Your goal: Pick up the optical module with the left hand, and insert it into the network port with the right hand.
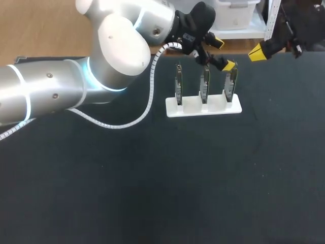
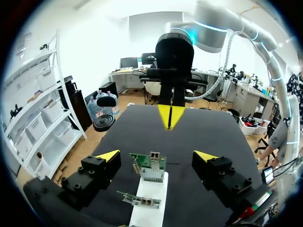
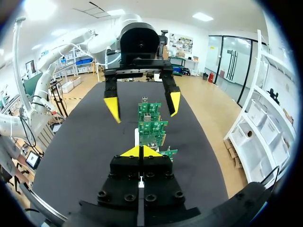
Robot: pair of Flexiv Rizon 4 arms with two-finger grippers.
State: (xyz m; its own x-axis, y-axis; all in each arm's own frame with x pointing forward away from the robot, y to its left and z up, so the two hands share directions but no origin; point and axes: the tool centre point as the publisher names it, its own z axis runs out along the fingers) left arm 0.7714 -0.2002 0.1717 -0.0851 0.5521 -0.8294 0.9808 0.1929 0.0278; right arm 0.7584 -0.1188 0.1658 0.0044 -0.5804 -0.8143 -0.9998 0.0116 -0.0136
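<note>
On the black bench [image 1: 152,178] a white rack [image 1: 203,109] holds three green circuit boards upright in a row. The left arm's fingers [image 1: 229,65] hang spread wide over the end board [image 2: 149,165] nearest the right arm, one tip on either side and neither touching it. That board carries a small metal port [image 2: 154,156] near its top edge, though I cannot tell whether a module sits in it. The right arm's fingers [image 3: 141,151] are pressed together on nothing, well apart from that end of the rack.
</note>
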